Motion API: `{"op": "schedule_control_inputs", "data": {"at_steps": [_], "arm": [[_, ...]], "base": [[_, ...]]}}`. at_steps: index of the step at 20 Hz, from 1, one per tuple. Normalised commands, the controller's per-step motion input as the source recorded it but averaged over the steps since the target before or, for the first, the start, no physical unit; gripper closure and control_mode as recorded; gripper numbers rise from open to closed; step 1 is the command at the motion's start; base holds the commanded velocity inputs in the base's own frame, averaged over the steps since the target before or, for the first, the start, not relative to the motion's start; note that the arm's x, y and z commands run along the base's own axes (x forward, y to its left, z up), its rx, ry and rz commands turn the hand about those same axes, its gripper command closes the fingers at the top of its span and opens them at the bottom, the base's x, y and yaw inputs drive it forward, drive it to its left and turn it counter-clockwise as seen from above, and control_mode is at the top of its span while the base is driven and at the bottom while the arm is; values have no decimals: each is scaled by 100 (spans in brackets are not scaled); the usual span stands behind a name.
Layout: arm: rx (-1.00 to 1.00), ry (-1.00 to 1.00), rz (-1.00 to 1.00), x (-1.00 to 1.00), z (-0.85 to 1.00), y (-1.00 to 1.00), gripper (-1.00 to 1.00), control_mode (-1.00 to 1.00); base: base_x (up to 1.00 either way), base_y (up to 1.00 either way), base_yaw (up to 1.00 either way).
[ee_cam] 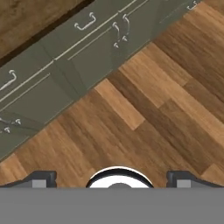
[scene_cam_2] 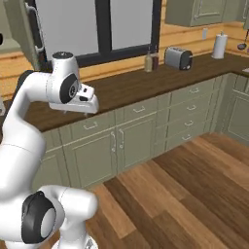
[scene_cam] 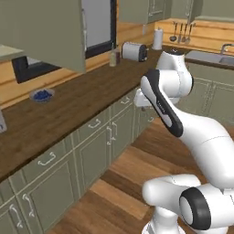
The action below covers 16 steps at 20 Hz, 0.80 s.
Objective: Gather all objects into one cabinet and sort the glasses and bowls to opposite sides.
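Wooden floor planks (ee_cam: 144, 109) lie beneath the end effector (ee_cam: 111, 178), whose fingertips (ee_cam: 41, 178) stand wide apart, holding nothing. Cabinet (scene_cam: 45, 32) hangs above the worktop (scene_cam: 82, 100), its door open; a dish of blueberries (scene_cam: 42, 95) sits below.

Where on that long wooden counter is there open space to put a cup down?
The counter is bare between the dish of blueberries and the bottle. It gets crowded toward the far end, where the bottle, toaster and paper towel roll stand near the wall.
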Motion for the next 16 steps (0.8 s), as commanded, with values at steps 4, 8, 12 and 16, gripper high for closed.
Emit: {"op": "schedule_control_inputs", "data": {"at_steps": [4, 8, 12, 16], "arm": [[0, 0, 0, 0, 0, 0, -100, 100], [0, 0, 0, 0, 0, 0, -100, 100], [0, 0, 0, 0, 0, 0, -100, 100], [0, 0, 0, 0, 0, 0, -100, 100]], "base": [[0, -54, -60], [0, -53, -59], [0, -22, -35], [11, -5, -33]]}}
